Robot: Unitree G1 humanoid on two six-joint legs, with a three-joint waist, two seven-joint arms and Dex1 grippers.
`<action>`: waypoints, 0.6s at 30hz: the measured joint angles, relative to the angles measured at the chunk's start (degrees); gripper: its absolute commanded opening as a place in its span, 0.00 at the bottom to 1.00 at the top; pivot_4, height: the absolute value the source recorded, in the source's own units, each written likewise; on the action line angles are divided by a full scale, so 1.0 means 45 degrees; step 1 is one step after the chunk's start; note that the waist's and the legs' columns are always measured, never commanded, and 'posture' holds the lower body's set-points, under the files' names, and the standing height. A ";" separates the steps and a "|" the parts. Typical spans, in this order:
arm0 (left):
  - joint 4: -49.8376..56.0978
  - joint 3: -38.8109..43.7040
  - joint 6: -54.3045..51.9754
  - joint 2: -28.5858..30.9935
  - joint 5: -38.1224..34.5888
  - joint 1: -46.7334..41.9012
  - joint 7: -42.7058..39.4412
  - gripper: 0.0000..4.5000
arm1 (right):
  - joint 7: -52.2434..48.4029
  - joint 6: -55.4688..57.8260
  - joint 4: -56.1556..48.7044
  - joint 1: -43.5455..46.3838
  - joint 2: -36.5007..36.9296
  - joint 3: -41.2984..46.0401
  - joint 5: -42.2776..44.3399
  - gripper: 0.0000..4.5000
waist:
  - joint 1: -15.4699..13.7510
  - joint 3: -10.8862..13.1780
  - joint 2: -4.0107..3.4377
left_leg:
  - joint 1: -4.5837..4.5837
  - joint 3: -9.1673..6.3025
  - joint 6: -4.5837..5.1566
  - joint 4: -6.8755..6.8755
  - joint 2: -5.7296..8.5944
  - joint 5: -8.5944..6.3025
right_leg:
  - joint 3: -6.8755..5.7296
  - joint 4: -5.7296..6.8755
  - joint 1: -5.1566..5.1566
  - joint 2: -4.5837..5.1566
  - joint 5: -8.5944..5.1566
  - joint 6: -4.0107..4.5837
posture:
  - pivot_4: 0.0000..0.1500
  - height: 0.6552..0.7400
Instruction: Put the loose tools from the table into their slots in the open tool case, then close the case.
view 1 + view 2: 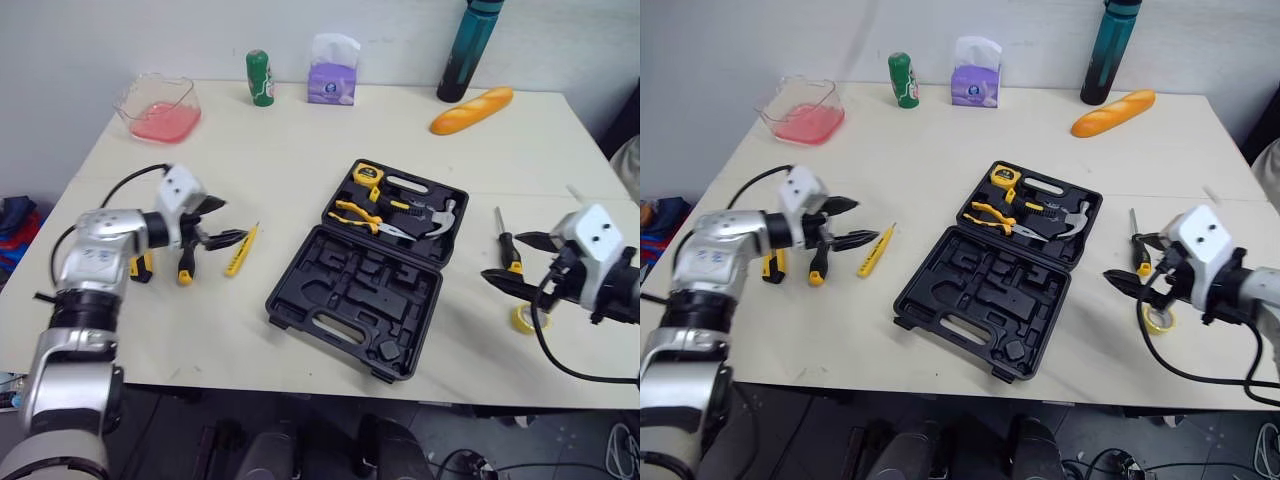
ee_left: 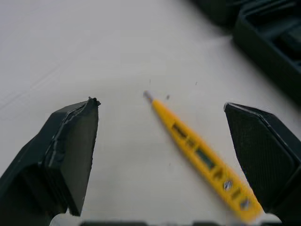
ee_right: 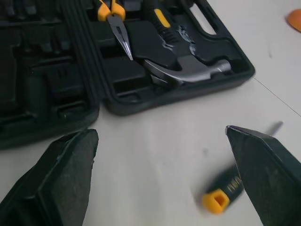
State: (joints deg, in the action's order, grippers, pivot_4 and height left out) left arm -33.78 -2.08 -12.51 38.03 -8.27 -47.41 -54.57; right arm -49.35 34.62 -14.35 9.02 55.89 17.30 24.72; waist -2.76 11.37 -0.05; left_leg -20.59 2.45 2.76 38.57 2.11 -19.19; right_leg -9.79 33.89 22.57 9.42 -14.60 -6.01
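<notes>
Grippers both spread wide, nothing held.

Far left, under the left forearm: two black-and-yellow tools (image 1: 186, 263) lie on the table (image 1: 300, 140). They are probably a screwdriver and a utility knife, but the arm partly hides them. Pink tub (image 1: 160, 110) sits at the back-left corner.

Left gripper (image 1: 220, 222) hovers low, well left of the case. Its fingers (image 2: 70, 141) are above and short of a yellow tester pen (image 1: 241, 249) that lies flat on the table. In the wrist view the pen sits between the tips, with neither tip touching it.

Back edge: green can (image 1: 260, 78), then tissue pack (image 1: 333, 72).

Case (image 1: 340, 300) is at centre, open flat. The near half shows moulded slots. The far half holds pliers (image 1: 358, 212), tape measure (image 1: 367, 173) and hammer (image 1: 435, 218), all seated.

Back right: bottle (image 1: 470, 40), with bread (image 1: 472, 110) lying just in front of it.

Screwdriver (image 1: 506, 246) lies loose on the table just right of the case's far half, shaft pointing toward the back. Right gripper (image 1: 516, 260) hangs beside it with jaws wide, and the handle end sits between the tips in the wrist view. Yellow tape roll (image 1: 524, 319) lies flat near the front-right edge, just below the gripper.
</notes>
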 measured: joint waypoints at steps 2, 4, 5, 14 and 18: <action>-0.0833 -0.0317 0.0287 -0.0559 0.0418 -0.0571 0.0236 0.94 | 0.0343 0.0137 0.0162 0.0385 -0.0227 -0.0804 -0.0318 0.95 | 0.0021 0.0001 0.0002 | -0.0010 0.0004 0.0001 0.0010 0.0001 0.0000 | -0.0002 0.0002 0.0009 -0.0002 0.0000 -0.0001 | 1.00 0.94; -0.1544 -0.0453 0.0522 -0.1029 0.0664 -0.1028 0.0447 0.81 | 0.0564 0.0135 0.0360 0.0630 -0.0376 -0.1294 -0.0612 0.81 | 0.0024 0.0002 0.0004 | -0.0050 0.0002 0.0002 0.0037 -0.0001 -0.0001 | -0.0009 0.0004 0.0032 -0.0004 0.0004 -0.0006 | 1.00 0.94; -0.2010 -0.0555 0.0691 -0.1298 0.0845 -0.1315 0.0530 0.70 | 0.0631 0.0116 0.0489 0.0747 -0.0406 -0.1472 -0.0762 0.70 | 0.0018 0.0002 0.0003 | -0.0085 -0.0008 0.0004 0.0071 -0.0001 -0.0001 | -0.0022 0.0009 0.0045 -0.0004 0.0006 -0.0009 | 1.00 0.94; -0.5322 -0.1083 0.2103 -0.3076 0.1951 -0.3042 0.1315 0.02 | 0.1273 0.0175 0.1006 0.1696 -0.1469 -0.2807 -0.1325 0.00 | 0.0023 0.0003 0.0012 | -0.0137 -0.0033 0.0025 0.0119 0.0000 -0.0007 | -0.0064 0.0000 0.0052 -0.0003 0.0026 -0.0021 | 1.00 0.94; -0.6368 -0.1078 0.2399 -0.3599 0.2169 -0.3674 0.1637 0.02 | 0.1289 0.0143 0.1089 0.2001 -0.1564 -0.3109 -0.1639 0.00 | 0.0033 0.0002 0.0014 | -0.0138 -0.0028 0.0035 0.0125 0.0003 -0.0010 | -0.0093 -0.0002 0.0052 -0.0001 0.0033 -0.0033 | 1.00 0.94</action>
State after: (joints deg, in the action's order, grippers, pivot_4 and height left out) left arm -62.44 -6.93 -1.71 21.83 1.49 -63.95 -47.20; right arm -43.55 35.26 -9.44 18.03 48.85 3.31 17.35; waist -2.61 11.38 0.01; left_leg -21.21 2.32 2.91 39.13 2.12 -19.23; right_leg -10.21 33.88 22.80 9.42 -14.45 -6.16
